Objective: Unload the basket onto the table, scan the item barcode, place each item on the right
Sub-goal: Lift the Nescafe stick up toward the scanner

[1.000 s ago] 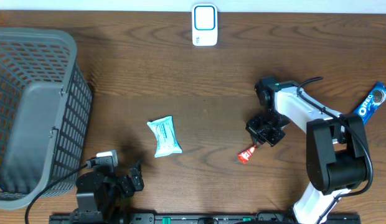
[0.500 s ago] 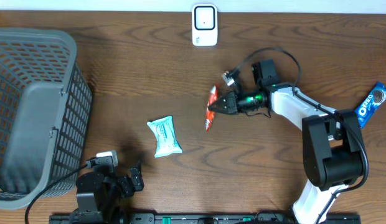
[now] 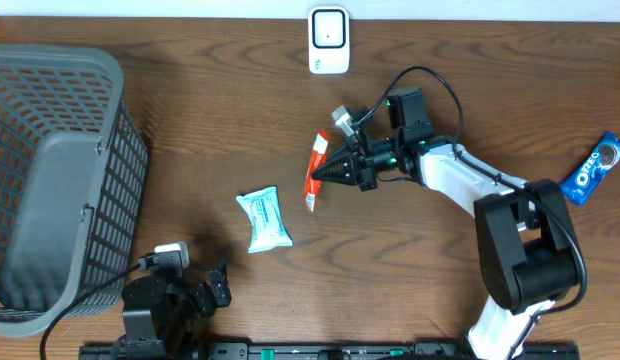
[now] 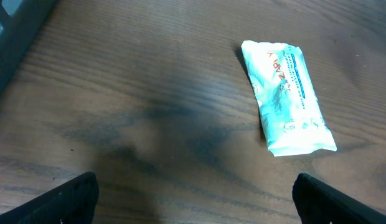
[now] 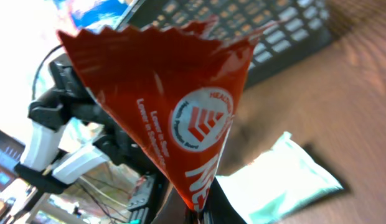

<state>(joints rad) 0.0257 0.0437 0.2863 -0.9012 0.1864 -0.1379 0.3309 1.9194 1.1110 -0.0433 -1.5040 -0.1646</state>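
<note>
The pick-up is done, as far as I can judge: my right pincer (image 3: 330, 172) is pressed together on the lower end of the red sachet (image 3: 314, 171), which is off the worktop (image 3: 190, 120) and sticks out past my fingertips. In the right wrist view its printed face fills the frame, but I see no barcode on that side. What is left is the scan itself. The white scanner (image 3: 329, 40) stands at the far edge of the worktop, well apart from the sachet, and nothing is presented to it yet, so I reckon I must carry the sachet over and turn the coded side to the scanner. My right arm reaches out from its base across the middle, elbow raised, wrist rolled, with the pincer pointing toward my left side. My left pincer (image 3: 215, 283) is spread wide and empty, low at the near edge, with the pale teal packet (image 3: 263, 219) lying flat ahead of it.
</note>
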